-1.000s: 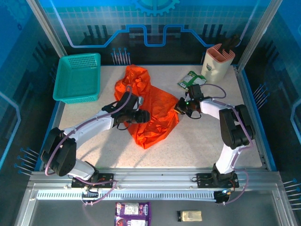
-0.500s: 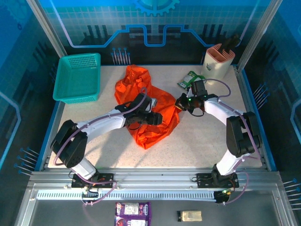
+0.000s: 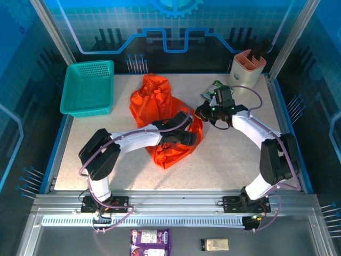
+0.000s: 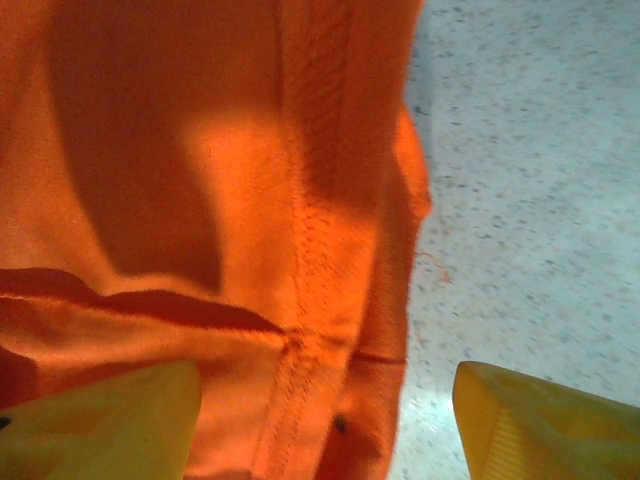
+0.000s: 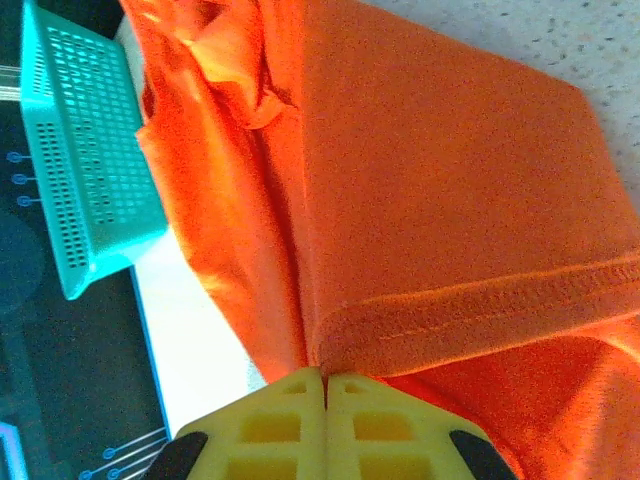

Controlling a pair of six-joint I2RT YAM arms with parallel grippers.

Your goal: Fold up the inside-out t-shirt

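Observation:
The inside-out t-shirt lies crumpled in a bright orange heap on the middle of the speckled table. My left gripper hovers over the heap's right side. In the left wrist view its yellow fingers stand wide open, and a stitched seam and the edge of the t-shirt lie between them. My right gripper sits at the cloth's right edge. In the right wrist view that gripper is shut, pinching a hemmed fold of the t-shirt.
A teal mesh basket stands at the back left and also appears in the right wrist view. At the back right are a beige holder and a green packet. Bare table lies right of the shirt.
My left arm has reached rightward across the shirt, and its jaws have spread wider. My right gripper has risen, still pinching the cloth's edge.

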